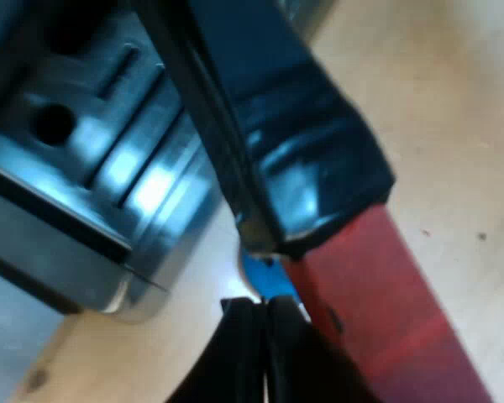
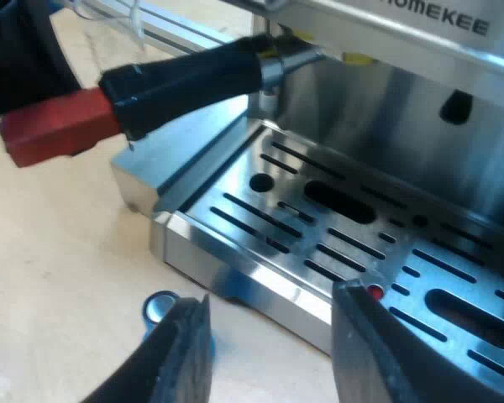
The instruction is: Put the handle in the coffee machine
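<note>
The metal holder with a dark handle ending in red [image 2: 185, 80] is sitting with its metal end up under the front of the stainless-steel espresso machine [image 2: 403, 117]. Its handle is jutting out past the corner of the slotted metal drip tray [image 2: 260, 218].

The left gripper [image 1: 265, 353] is holding its black fingers pressed together just beside the red end. Whether they are touching it I cannot tell.

The right gripper [image 2: 273, 348] is hovering at the tray's front edge with its fingers spread apart, gripping nothing. A small round blue-and-silver object [image 2: 160, 308] is lying on the pale wooden table [image 2: 59, 269] near that edge.
</note>
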Motion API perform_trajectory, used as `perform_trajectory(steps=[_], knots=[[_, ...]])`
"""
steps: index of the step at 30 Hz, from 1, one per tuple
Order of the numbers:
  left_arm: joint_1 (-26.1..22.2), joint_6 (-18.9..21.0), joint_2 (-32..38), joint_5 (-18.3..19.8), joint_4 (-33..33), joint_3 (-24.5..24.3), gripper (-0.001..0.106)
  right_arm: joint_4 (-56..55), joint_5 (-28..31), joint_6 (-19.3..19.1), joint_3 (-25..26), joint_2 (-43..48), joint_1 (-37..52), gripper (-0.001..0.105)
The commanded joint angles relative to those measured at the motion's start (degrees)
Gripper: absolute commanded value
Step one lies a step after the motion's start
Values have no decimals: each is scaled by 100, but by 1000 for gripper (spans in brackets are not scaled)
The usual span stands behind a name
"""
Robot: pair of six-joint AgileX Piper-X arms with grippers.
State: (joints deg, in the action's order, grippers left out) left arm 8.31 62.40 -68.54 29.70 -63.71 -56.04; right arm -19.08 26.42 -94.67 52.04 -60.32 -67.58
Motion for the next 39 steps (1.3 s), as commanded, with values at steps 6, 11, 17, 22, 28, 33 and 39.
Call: perform_trajectory(steps=[6,11,17,22,28,33,39], knots=[[590,711,314,-737,189,5,0,-65,-181,-409,11,139,-489,38],[817,1039,314,-1000,196,5,0,-65,223,-409,11,139,-814,47],[1022,1317,386,-1371,184,5,0,-83,241,-409,28,230,-1031,71],[1084,1364,507,-1460,184,5,0,-233,333,-409,26,411,-1068,71],[1084,1607,518,-1064,184,5,0,-343,334,-409,26,631,-1068,71],[1153,1689,518,-918,102,5,0,-346,460,-409,26,656,-1068,71],[1694,1724,518,-845,-3,5,0,-362,459,-310,26,656,-1068,71]])
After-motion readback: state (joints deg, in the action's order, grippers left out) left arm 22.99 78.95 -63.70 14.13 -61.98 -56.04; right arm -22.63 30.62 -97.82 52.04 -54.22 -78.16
